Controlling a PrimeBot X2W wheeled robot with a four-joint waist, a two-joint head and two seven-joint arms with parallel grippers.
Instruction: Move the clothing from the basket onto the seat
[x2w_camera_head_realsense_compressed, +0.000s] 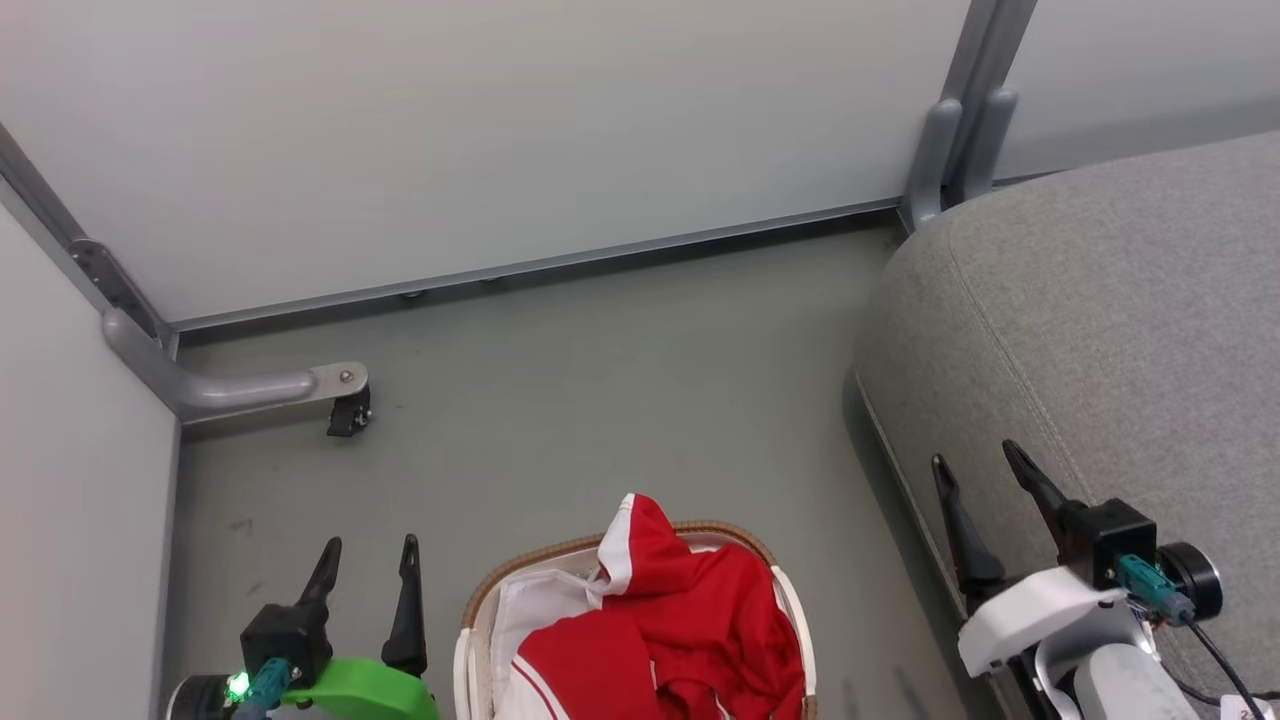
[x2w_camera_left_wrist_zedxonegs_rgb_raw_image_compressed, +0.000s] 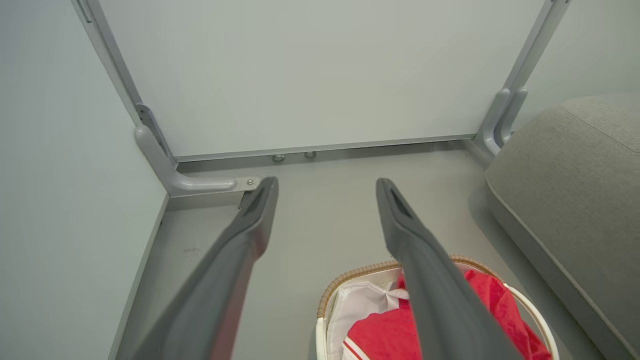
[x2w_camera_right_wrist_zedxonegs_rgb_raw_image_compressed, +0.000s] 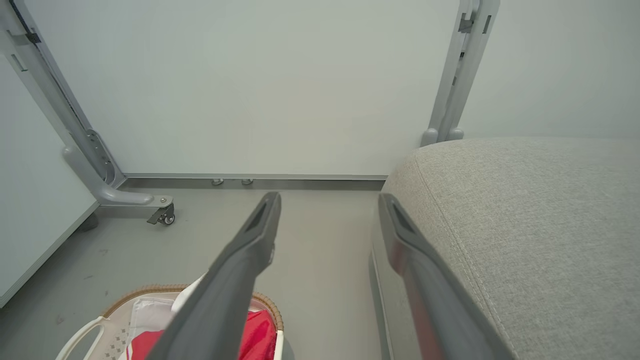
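Note:
Red clothing (x2w_camera_head_realsense_compressed: 690, 630) with white panels and thin stripes is heaped in the oval white basket (x2w_camera_head_realsense_compressed: 480, 600) with a brown woven rim, at the bottom centre of the head view. It also shows as clothing (x2w_camera_left_wrist_zedxonegs_rgb_raw_image_compressed: 380, 335) inside the basket (x2w_camera_left_wrist_zedxonegs_rgb_raw_image_compressed: 350, 275) in the left wrist view, and as clothing (x2w_camera_right_wrist_zedxonegs_rgb_raw_image_compressed: 257, 332) in the basket (x2w_camera_right_wrist_zedxonegs_rgb_raw_image_compressed: 150, 290) in the right wrist view. The grey seat (x2w_camera_head_realsense_compressed: 1100, 330) fills the right side. My left gripper (x2w_camera_head_realsense_compressed: 368, 550) stands open, left of the basket. My right gripper (x2w_camera_head_realsense_compressed: 978, 462) stands open over the seat's front edge, empty.
White partition panels close off the back and left. A grey partition foot (x2w_camera_head_realsense_compressed: 240, 388) with a small black caster (x2w_camera_head_realsense_compressed: 350, 412) juts onto the grey floor at the left. Another grey post (x2w_camera_head_realsense_compressed: 950, 150) stands beside the seat's far corner.

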